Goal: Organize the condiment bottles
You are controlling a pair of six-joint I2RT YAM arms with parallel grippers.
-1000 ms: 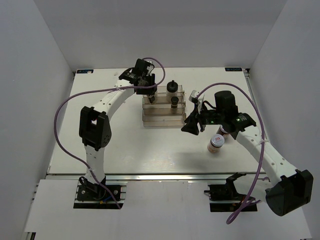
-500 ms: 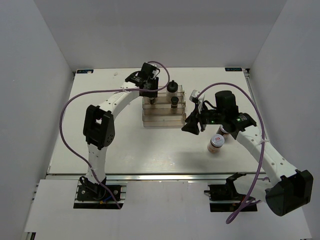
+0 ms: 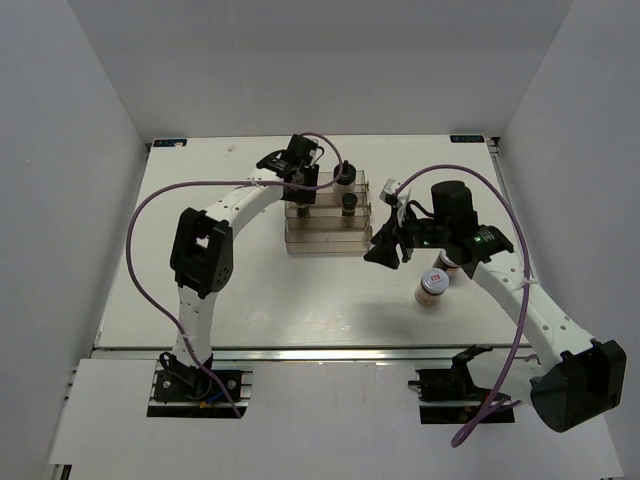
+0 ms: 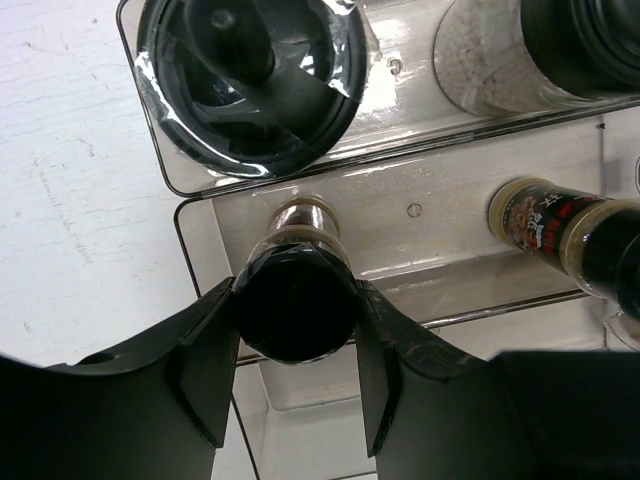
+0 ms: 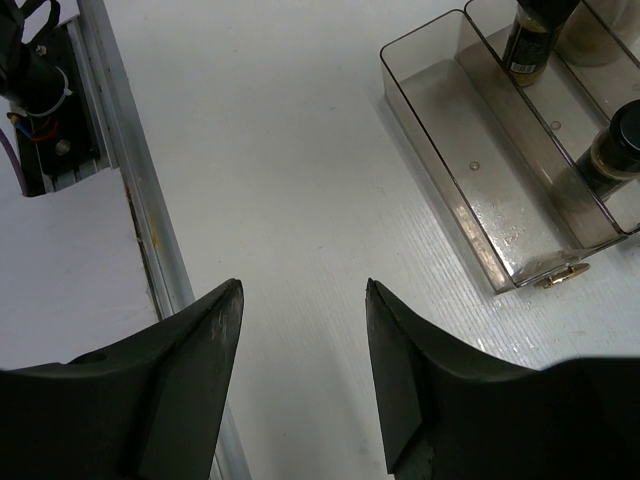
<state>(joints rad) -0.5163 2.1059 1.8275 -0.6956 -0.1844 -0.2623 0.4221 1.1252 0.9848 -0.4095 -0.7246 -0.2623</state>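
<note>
Presumably placing: left gripper (image 4: 297,312) fingers clamp a black-capped bottle (image 4: 304,226) on the rack's (image 4: 420,250) middle step; next, release. Right gripper (image 5: 302,335) fingers apart.

Open table (image 5: 280,150) lies before the right claw (image 5: 304,290); jars (image 5: 528,40) crowd the rack's (image 5: 470,200) upper steps, its lowest seemingly free.
</note>
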